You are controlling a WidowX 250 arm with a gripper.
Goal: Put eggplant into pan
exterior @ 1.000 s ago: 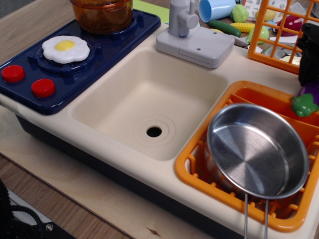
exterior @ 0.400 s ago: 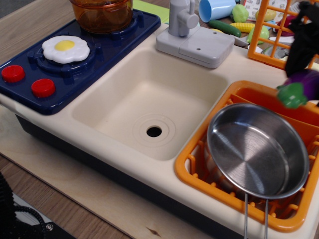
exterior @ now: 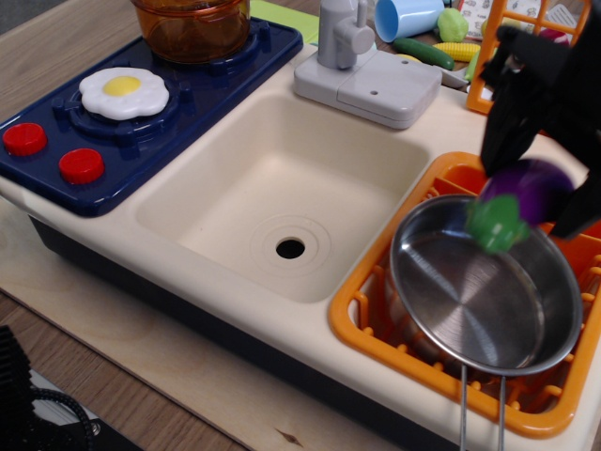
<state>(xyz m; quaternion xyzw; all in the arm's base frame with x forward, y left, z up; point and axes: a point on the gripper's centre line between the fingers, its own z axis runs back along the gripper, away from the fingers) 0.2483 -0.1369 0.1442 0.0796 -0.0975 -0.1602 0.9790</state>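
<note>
Since a moment ago, the gripper (exterior: 537,188) has carried the eggplant (exterior: 518,199) leftward from beside the orange rack (exterior: 376,324) to above the far rim of the pan (exterior: 484,296), which sits in that rack. Its black fingers (exterior: 507,117) are clamped on the purple body, green cap pointing forward. Released here, the eggplant could strike the rim and bounce out towards the sink (exterior: 272,197).

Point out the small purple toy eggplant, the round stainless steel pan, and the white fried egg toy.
Small purple toy eggplant (exterior: 528,190), main camera view, on its glossy purple body.
Round stainless steel pan (exterior: 474,310), main camera view, on its bare inner floor.
White fried egg toy (exterior: 123,86), main camera view, on its yellow yolk.
</note>
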